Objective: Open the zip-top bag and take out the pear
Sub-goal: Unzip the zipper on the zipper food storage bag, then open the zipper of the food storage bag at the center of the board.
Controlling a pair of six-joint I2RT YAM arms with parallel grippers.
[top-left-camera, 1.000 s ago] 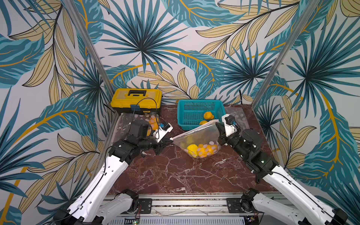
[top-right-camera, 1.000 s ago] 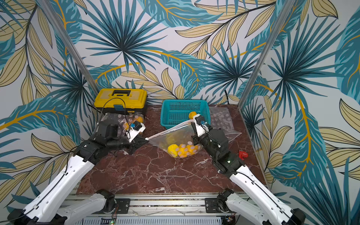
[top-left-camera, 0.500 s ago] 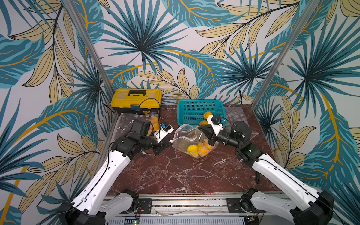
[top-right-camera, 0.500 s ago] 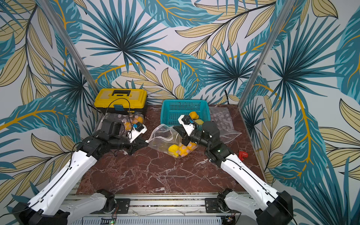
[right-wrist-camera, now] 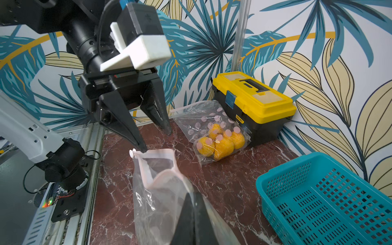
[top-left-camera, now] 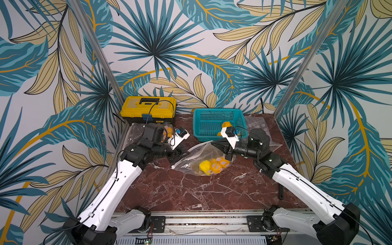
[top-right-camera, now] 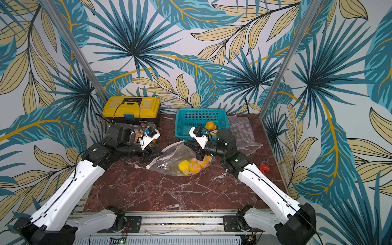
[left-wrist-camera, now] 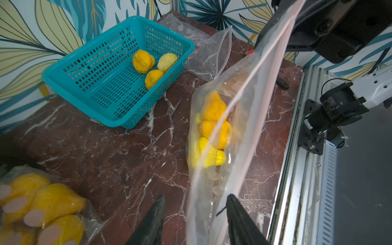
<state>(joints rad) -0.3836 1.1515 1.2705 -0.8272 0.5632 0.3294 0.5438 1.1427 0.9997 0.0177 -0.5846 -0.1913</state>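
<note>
Zip-top bag [top-left-camera: 197, 157] sits mid-way across the marble table [top-left-camera: 191, 191], just in front of the teal basket [top-left-camera: 212, 118] and between the two grippers. The pears [top-left-camera: 214, 166] are inside it, bunched at the low end that rests on the table. We see the right gripper [right-wrist-camera: 194, 197] with its fingers pressed together on the bag film, holding that side up. The left gripper [right-wrist-camera: 156, 141] has its jaws clearly apart and nothing clamped. Its nearer fingertip is at the zip corner beside the white slider [right-wrist-camera: 133, 151]; we can't tell whether it touches or stops just short. In the left wrist view the zip edge runs between its two fingers with a gap on each side. In the right wrist view the bag mouth looks parted behind the slider. The basket holds three loose pears [left-wrist-camera: 143, 61]. A second bag of pears [right-wrist-camera: 212, 131] lies against the yellow toolbox [right-wrist-camera: 254, 101]. An empty flat bag [top-right-camera: 241, 131] lies beside the basket.
</note>
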